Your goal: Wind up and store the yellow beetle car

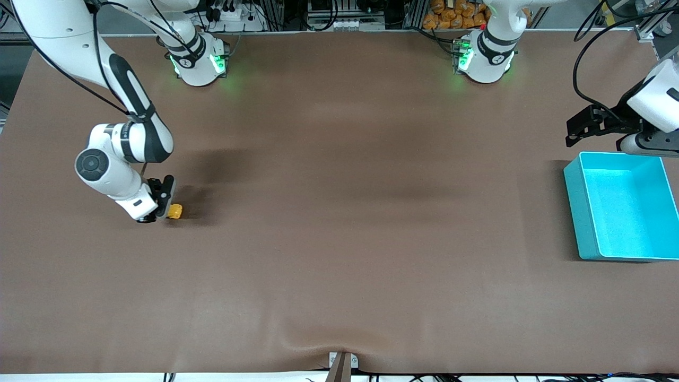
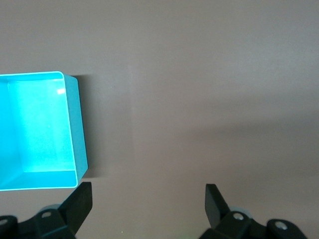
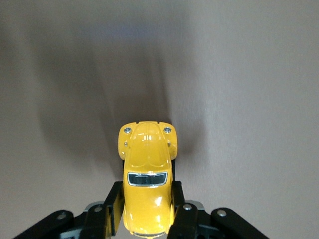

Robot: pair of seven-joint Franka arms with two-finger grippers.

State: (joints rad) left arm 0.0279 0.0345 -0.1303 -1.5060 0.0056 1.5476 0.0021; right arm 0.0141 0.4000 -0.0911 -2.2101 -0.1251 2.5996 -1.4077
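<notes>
The right pincer [image 1: 163,208] is closed on the car [image 1: 174,211], one finger on each side of its body, low at the surface [image 1: 339,212] near the right arm's end, at about 9 o'clock in the front view. The car seems to rest on its wheels, so I judge the winding step is in hand: pulling it backward along the surface. Next it must be let go, with the bin [image 1: 578,212] well apart at 3 o'clock. The left pincer [image 1: 575,130] waits fully open and empty, over bare surface beside the bin's rim, toward 12 o'clock from it.
</notes>
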